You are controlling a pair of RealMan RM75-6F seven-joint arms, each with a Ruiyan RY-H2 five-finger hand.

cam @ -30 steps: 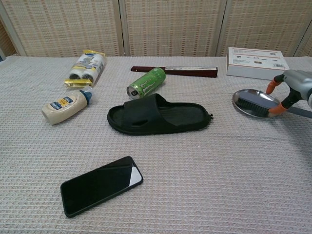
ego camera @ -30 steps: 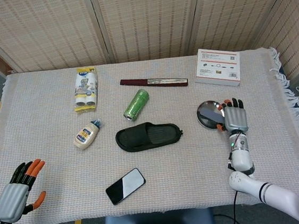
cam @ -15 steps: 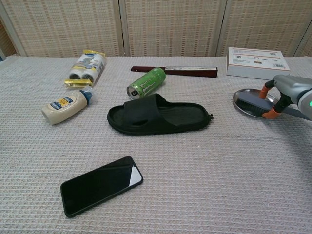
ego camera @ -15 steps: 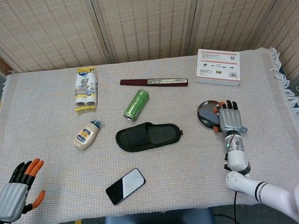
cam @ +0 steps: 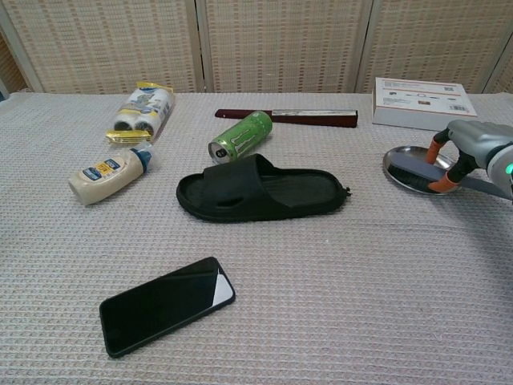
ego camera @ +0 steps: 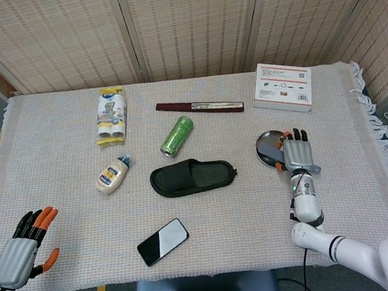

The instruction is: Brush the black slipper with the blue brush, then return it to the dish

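The right hand (cam: pixel 473 148) curls its fingers over the blue brush (cam: pixel 417 170) lying in the dish (ego camera: pixel 267 146), grip unconfirmed; the brush looks light and rigid, best taken across its back.

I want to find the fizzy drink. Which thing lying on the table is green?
The green can, lying on its side just behind the black slipper. The mayonnaise bottle nearby is cream with a blue cap, and the phone is black.
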